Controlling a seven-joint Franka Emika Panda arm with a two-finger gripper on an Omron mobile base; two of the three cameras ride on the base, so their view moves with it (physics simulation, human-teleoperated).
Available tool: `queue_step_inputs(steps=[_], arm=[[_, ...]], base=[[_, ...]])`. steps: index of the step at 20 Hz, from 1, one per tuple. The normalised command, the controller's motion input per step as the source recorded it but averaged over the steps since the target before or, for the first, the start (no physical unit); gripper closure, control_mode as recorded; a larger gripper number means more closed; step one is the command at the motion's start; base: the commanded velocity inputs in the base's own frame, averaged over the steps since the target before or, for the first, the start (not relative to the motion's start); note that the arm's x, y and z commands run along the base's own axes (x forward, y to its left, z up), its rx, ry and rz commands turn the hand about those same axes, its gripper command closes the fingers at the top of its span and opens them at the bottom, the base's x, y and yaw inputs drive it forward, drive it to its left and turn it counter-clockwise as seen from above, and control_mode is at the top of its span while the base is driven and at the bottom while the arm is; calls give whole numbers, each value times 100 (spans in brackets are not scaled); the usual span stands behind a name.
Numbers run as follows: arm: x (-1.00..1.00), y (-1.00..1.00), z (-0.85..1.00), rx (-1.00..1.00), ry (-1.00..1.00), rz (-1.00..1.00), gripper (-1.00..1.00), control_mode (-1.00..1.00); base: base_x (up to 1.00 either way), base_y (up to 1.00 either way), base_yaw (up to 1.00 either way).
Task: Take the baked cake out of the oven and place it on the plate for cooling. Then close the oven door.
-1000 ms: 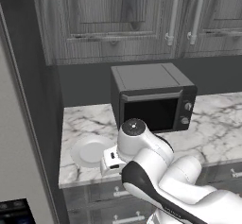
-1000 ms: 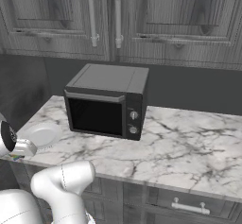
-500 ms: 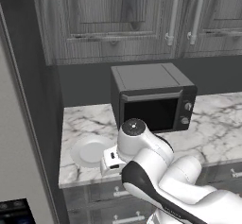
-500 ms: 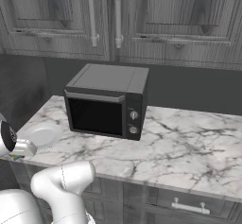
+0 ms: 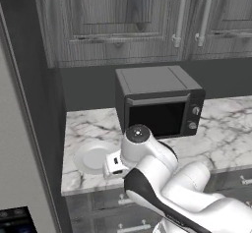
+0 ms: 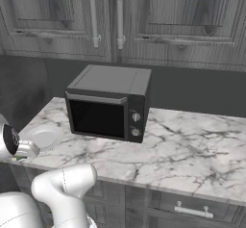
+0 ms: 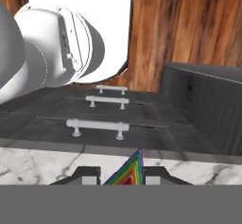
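One of three steps looks done: clamps gripper [image 7: 124,175] tight on the rainbow-striped cake [image 7: 132,164], already clear of the oven, out left of the small black microwave [image 5: 157,106] at the front edge of the marble table [image 5: 216,133]. Still to do: set cake on the white plate [image 5: 78,159] just left of the microwave, then shut the oven door.
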Motion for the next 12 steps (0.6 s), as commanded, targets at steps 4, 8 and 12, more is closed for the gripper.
queue_step_inputs(steps=[4, 8, 12], arm=[[76, 18, 6, 0, 10, 2, 100, -100], [69, 39, 1, -3, 22, 2, 100, -100], [56, 58, 0, -14, 16, 0, 100, -100]], base=[[0, 0, 0], [0, 0, 0], [0, 0, 0]])
